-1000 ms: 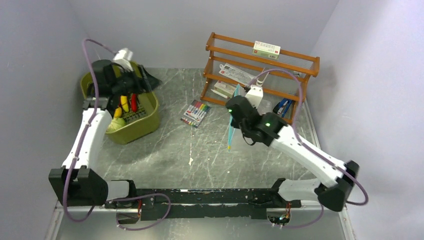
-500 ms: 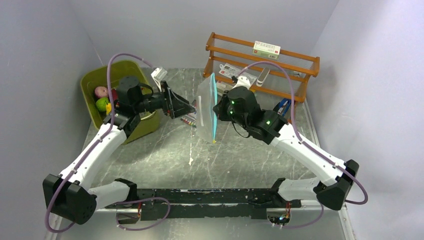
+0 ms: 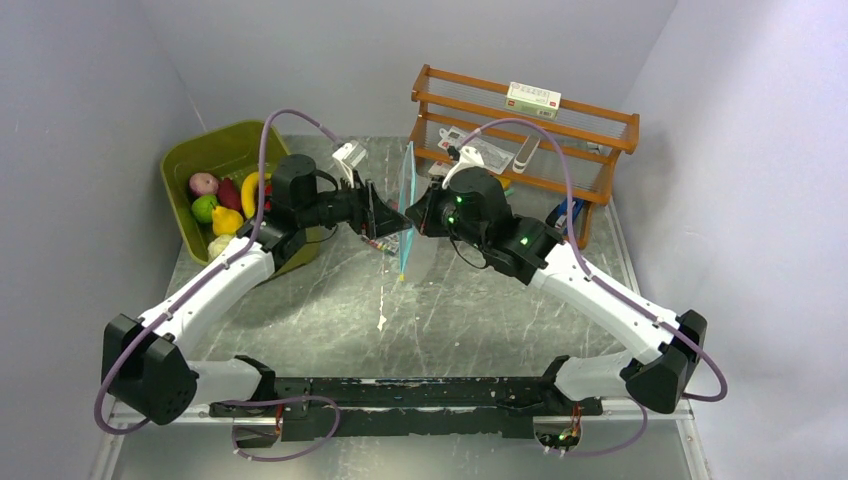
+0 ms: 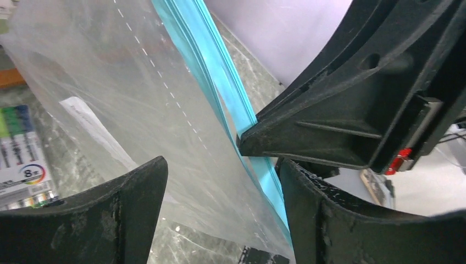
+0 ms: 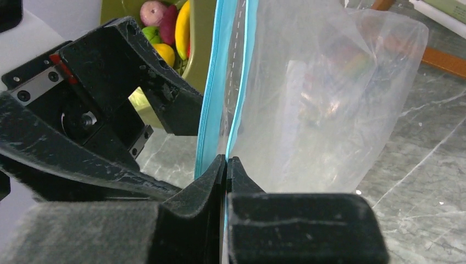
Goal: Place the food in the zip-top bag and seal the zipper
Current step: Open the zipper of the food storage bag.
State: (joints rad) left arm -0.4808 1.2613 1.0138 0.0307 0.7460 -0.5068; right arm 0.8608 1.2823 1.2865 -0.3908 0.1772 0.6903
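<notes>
The clear zip-top bag (image 3: 413, 255) hangs edge-on above mid-table, its teal zipper (image 3: 406, 200) running top to bottom. My right gripper (image 3: 420, 213) is shut on that strip; the right wrist view shows the jaws (image 5: 226, 163) pinched on one teal lip of the bag (image 5: 313, 110). Coming from the left, my left gripper (image 3: 392, 216) stands open. In its wrist view its fingers (image 4: 222, 168) straddle the bag's film (image 4: 165, 110) beside the zipper (image 4: 220, 93), without closing on it. The food (image 3: 225, 200) lies in the olive-green tub: banana, red, green, pink and yellow pieces.
The olive-green tub (image 3: 190, 160) sits at the back left. A pack of coloured markers (image 4: 22, 148) lies on the table under the left gripper. A wooden rack (image 3: 520, 125) with small boxes stands at the back right.
My left arm left the tub and swung right until its open fingers reached the bag. The right gripper raised the bag, carried it left and turned it edge-on.
</notes>
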